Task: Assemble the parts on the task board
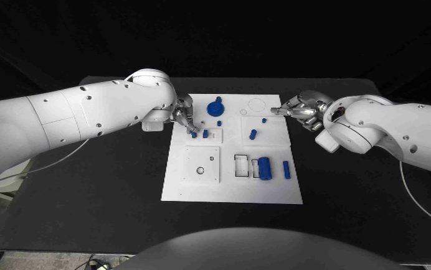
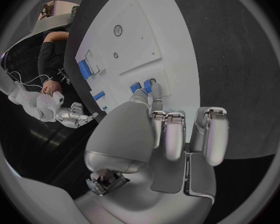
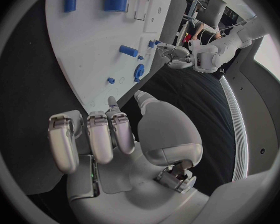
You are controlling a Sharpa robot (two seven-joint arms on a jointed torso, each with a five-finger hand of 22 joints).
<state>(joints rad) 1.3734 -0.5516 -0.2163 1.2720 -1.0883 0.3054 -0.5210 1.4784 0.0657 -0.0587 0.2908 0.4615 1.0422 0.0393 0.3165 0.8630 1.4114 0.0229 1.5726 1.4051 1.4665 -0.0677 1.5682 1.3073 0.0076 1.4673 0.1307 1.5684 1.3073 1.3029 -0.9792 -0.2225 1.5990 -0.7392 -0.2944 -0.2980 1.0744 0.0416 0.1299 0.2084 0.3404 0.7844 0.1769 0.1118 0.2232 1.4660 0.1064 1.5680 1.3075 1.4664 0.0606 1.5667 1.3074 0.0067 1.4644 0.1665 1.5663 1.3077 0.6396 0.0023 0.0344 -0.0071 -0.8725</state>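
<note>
Nearest to us in the head view, the black table carries the white task board in the middle of the frame. On the board's lower right part we see a thick blue cylinder lying beside a rectangular cutout, and a thin blue rod just to its right. To the lower left sits a raised square plate with a small dark ring on it.

Higher in the frame, a short blue peg lies on the right half. On the left half, two small blue pegs stand close together, and the left hand hangs right over them from the left edge of the board. In the left wrist view its fingertips reach down to those pegs and appear to touch one, yet the fingers hide the contact, so we cannot tell whether the hand grips a peg or merely rests there.

Farther up, a round blue knob stands near the board's top edge, with a faint circular recess to its right. The right hand hovers at the board's upper right corner; in the right wrist view its fingers are curled inward with nothing between them.
</note>
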